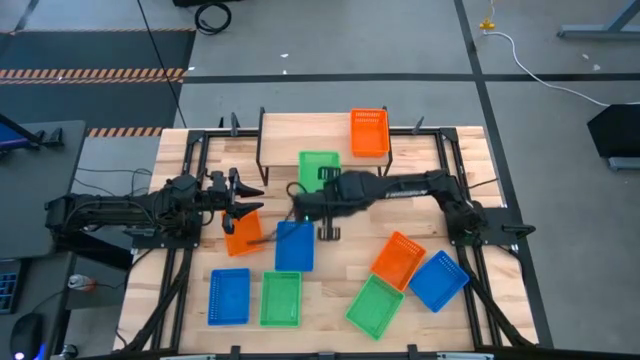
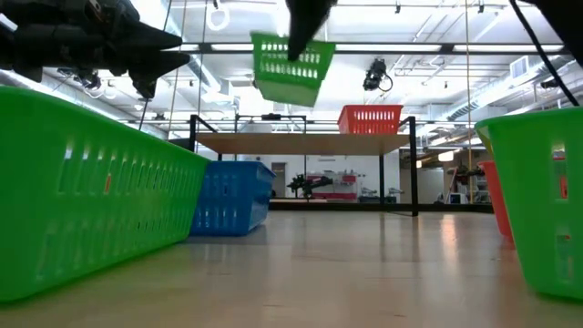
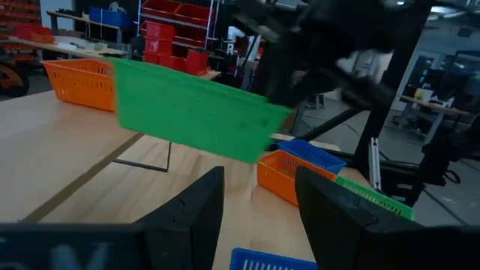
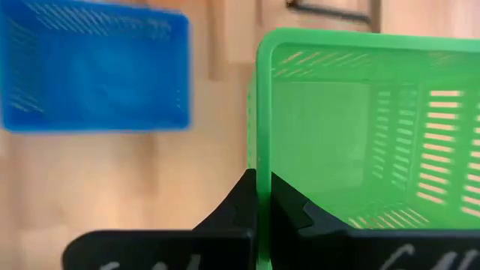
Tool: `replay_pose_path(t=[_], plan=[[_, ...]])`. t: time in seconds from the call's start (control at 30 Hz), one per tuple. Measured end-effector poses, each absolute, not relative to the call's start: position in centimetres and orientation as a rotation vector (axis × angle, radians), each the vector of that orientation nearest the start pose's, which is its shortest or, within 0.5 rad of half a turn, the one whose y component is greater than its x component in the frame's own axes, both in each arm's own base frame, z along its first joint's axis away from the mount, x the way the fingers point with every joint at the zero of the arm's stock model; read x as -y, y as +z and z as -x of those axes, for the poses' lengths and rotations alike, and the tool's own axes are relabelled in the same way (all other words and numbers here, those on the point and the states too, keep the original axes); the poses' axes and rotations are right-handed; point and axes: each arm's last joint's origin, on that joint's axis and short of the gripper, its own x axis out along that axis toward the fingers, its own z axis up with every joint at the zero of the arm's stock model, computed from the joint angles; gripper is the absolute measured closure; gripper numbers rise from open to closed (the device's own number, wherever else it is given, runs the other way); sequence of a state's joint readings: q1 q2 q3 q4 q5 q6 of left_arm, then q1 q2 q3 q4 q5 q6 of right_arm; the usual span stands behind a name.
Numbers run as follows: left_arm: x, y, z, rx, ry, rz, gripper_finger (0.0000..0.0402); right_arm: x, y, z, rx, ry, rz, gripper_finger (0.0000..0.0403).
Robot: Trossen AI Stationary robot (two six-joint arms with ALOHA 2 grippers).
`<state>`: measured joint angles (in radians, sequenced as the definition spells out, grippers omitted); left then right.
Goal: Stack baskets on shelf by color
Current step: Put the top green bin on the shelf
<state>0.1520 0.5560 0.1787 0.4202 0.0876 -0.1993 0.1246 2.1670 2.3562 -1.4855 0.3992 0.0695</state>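
A green basket (image 1: 319, 168) hangs in the air in front of the shelf (image 1: 300, 128), with my right gripper (image 1: 320, 190) shut on it. In the low view the basket (image 2: 290, 68) hangs tilted, higher than the shelf top (image 2: 301, 143). One orange basket (image 1: 369, 132) stands on the shelf's right end. My left gripper (image 1: 245, 200) waits open and level at the table's left, above an orange basket (image 1: 242, 234). Its wrist view looks between its open fingers (image 3: 255, 217) at the raised green basket (image 3: 191, 112). My right gripper pinches one wall of the green basket at its rim (image 4: 262, 169). One finger (image 4: 232, 206) is outside the basket and one (image 4: 296, 210) inside. The fingers come from above, slanting down. The basket is lifted clear of the table and hangs tilted below them.
On the table lie a blue basket (image 1: 294, 245), a blue (image 1: 229, 296) and a green one (image 1: 281, 298) near the front. At the right lie an orange (image 1: 398, 258), a green (image 1: 374, 305) and a blue basket (image 1: 438, 280). Black frame rails (image 1: 190, 190) run along both sides.
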Motion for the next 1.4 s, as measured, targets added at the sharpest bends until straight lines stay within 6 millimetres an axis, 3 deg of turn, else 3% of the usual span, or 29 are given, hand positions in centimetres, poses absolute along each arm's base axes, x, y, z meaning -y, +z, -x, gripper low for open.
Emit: replay_pose_path(t=[0.47, 0.67, 0.9, 1.4], plan=[[-1.9, 21.6, -14.1, 0.088, 0.056, 0.188, 0.0230, 7.3, 33.6, -41.9, -1.318, -0.339, 0.287, 0.0390], [-1.9, 21.6, -14.1, 0.088, 0.056, 0.177, 0.0230, 10.4, 33.5, -41.4, -1.329, -0.271, 0.254, 0.0390], [-1.9, 21.6, -14.1, 0.088, 0.059, 0.155, 0.0230, 12.2, 33.2, -41.3, -1.318, -0.268, 0.228, 0.0390], [-2.0, 21.8, -14.0, 0.101, 0.075, 0.124, 0.0230, 12.3, 31.5, -41.7, -1.344, -0.244, 0.219, 0.0371]])
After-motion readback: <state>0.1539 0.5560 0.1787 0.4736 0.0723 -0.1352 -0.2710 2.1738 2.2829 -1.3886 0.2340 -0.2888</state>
